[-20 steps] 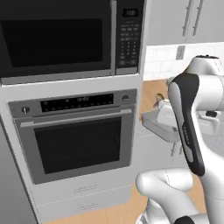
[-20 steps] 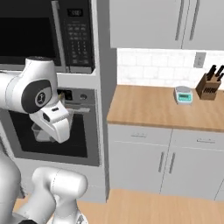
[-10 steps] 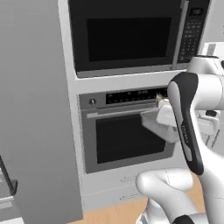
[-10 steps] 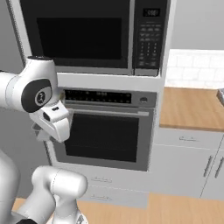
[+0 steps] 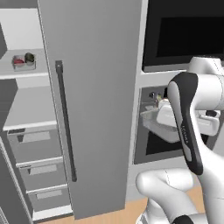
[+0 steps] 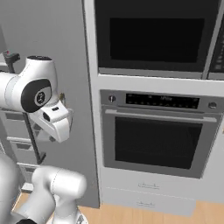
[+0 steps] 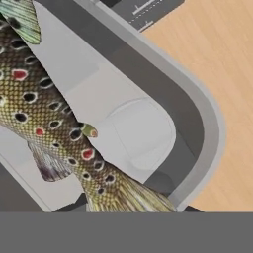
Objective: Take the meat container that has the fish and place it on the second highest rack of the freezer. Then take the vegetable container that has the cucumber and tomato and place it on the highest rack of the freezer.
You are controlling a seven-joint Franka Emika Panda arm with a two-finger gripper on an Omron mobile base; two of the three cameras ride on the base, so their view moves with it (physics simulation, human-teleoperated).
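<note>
At the freezer front, to the right of its open door (image 5: 96, 109), we have the arm holding the meat container (image 5: 153, 123) up in the air before the oven (image 6: 157, 140). The tray rests on no surface. The gripper (image 7: 134, 206) is clamped on the tray's near edge, and only slivers of the dark finger tips show.

Hand view:
- The fish (image 7: 54, 113) lies diagonally in the tray: spotted olive-tan body, tail toward the hand. Its head end is cropped by the frame.
- The grey rim of the meat container (image 7: 210, 118) curves around on the right.
- The wood floor (image 7: 217, 74) lies beyond the rim.

Left base view, freezer interior to the left of the door:
- The vegetable container (image 5: 22, 61) sits on the upper shelf (image 5: 26, 73) of the two white shelves we see.
- The tomato (image 5: 18, 61) is on the left in that tray, and the cucumber (image 5: 29, 57) is on the right, just beside it.
- The lower shelf (image 5: 30, 109) is bare.
- The grey drawers (image 5: 37, 140) are stacked under it and closed.
- The black bar handle (image 5: 65, 122) runs down the door face.

We can't tell whether the upper shelf is the topmost one, because the frame cuts off the cabinet top. The meat container is well apart from both shelves, outside the freezer, with the door between it and the interior. A dark microwave window (image 6: 157, 39) sits above the oven.
</note>
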